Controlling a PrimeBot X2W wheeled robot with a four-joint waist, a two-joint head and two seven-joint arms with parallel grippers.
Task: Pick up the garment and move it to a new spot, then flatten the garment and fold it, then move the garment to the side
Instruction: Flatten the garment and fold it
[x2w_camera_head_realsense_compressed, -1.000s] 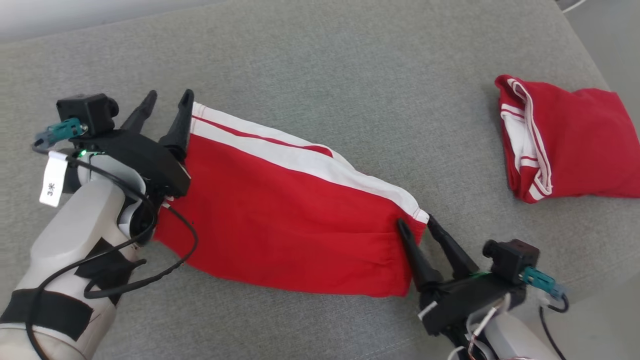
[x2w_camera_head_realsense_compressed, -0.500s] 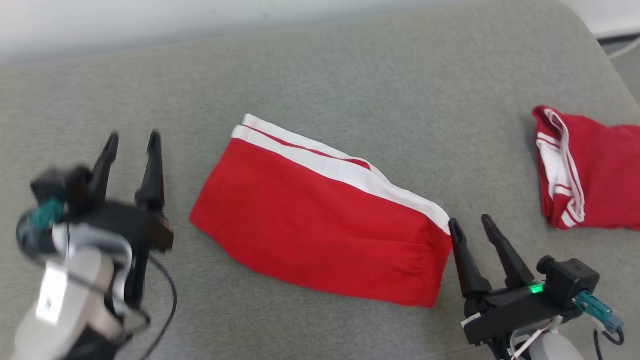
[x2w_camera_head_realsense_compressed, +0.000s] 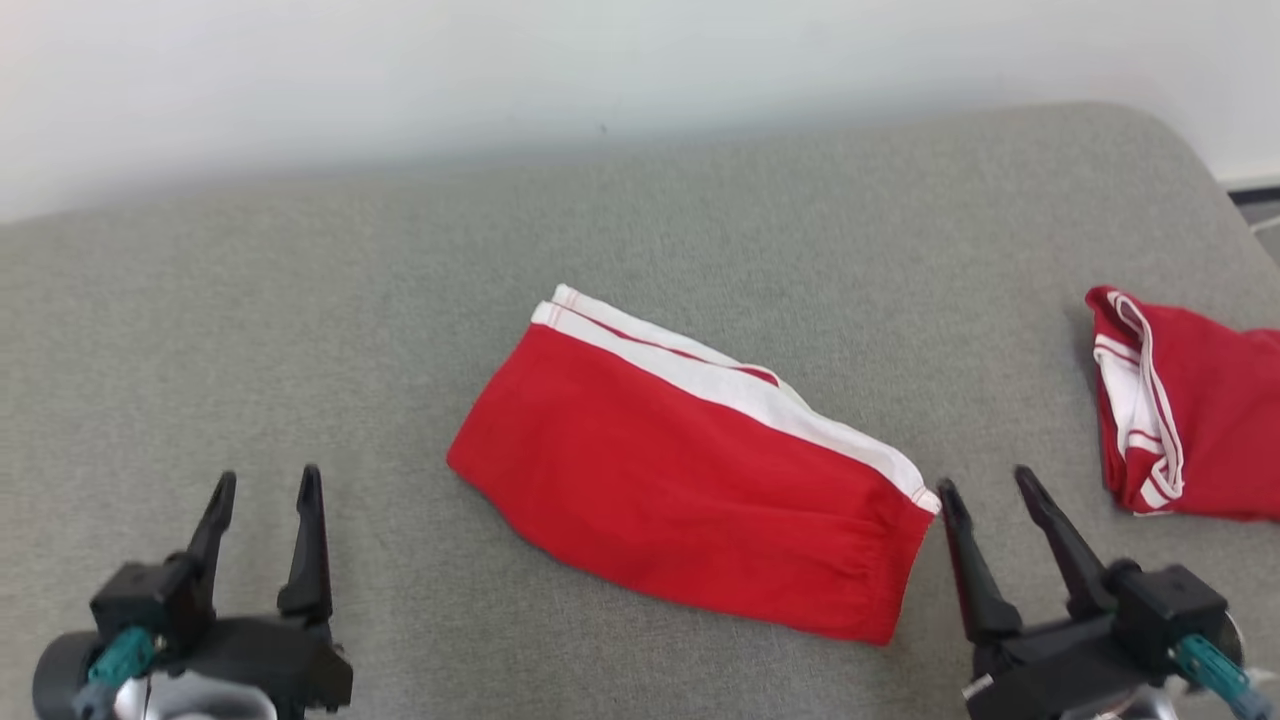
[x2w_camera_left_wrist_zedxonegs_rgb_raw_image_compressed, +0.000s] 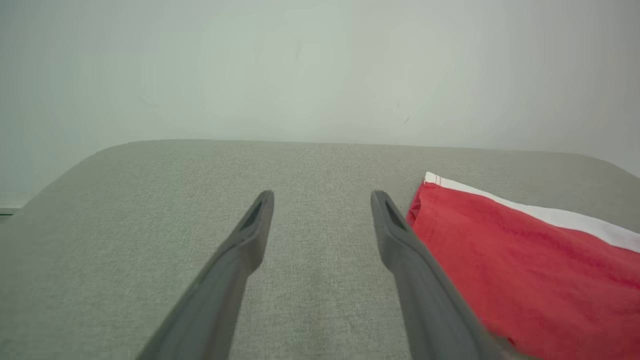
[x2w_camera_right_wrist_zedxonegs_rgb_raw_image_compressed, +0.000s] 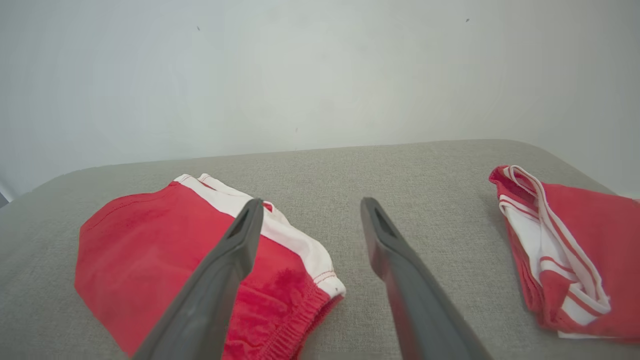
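A red garment (x2w_camera_head_realsense_compressed: 690, 490) with a white side stripe lies folded flat in the middle of the grey cushion (x2w_camera_head_realsense_compressed: 640, 230); it also appears in the left wrist view (x2w_camera_left_wrist_zedxonegs_rgb_raw_image_compressed: 525, 270) and the right wrist view (x2w_camera_right_wrist_zedxonegs_rgb_raw_image_compressed: 165, 260). My left gripper (x2w_camera_head_realsense_compressed: 265, 485) stands open at the lower left, well apart from the cloth, nothing between its fingers (x2w_camera_left_wrist_zedxonegs_rgb_raw_image_compressed: 250, 240). My right gripper (x2w_camera_head_realsense_compressed: 990, 485) is open at the lower right, just off the garment's elastic end, holding nothing.
A second red and white garment (x2w_camera_head_realsense_compressed: 1180, 410) lies folded at the cushion's right edge, also in the right wrist view (x2w_camera_right_wrist_zedxonegs_rgb_raw_image_compressed: 560, 250). A pale wall (x2w_camera_head_realsense_compressed: 600, 60) runs behind the cushion. Bare grey fabric spreads to the left and back.
Both grippers have let go of the garment's ends and drawn back toward me. The head camera has tilted up, so the whole scene sits lower and the wall shows.
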